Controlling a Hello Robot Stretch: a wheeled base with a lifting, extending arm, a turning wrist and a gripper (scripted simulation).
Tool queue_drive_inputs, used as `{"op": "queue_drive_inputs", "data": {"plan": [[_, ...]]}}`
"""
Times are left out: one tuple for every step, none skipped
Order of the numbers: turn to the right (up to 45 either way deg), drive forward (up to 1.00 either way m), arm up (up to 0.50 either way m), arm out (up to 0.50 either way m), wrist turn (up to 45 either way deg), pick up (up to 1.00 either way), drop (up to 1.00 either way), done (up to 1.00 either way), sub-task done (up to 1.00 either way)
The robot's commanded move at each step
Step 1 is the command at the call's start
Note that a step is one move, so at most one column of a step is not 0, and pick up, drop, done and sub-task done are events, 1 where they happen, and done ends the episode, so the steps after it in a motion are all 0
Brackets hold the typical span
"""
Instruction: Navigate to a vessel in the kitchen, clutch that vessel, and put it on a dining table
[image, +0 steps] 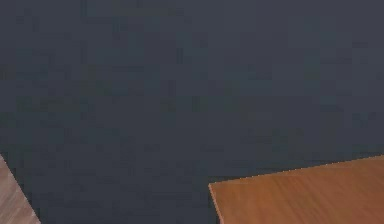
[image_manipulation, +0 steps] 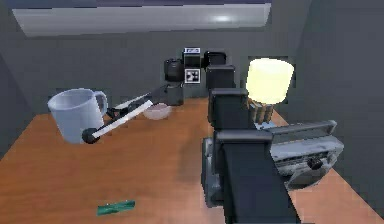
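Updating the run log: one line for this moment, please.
place: wooden table | tool: tip near white mug, hold unclear | nearby: lamp, small bowl

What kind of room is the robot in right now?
Likely a dining or living area of a house, though I can't rule out a kitchen. In the arm side view there is a wooden table, a pale mug and a small bowl, plus a lamp with a glowing shade.

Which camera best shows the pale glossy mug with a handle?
The arm side view: the pale glossy handled mug appears nearly whole, at the wooden table's left end. The forward view faces a dark wall and a wooden tabletop corner.
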Motion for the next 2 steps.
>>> {"op": "queue_drive_inputs", "data": {"plan": [[0.0,0.0,0.0,0.0,45.0,0.0,0.0,0.0,0.0],[0.0,0.0,0.0,0.0,33.0,0.0,0.0,0.0,0.0]]}}
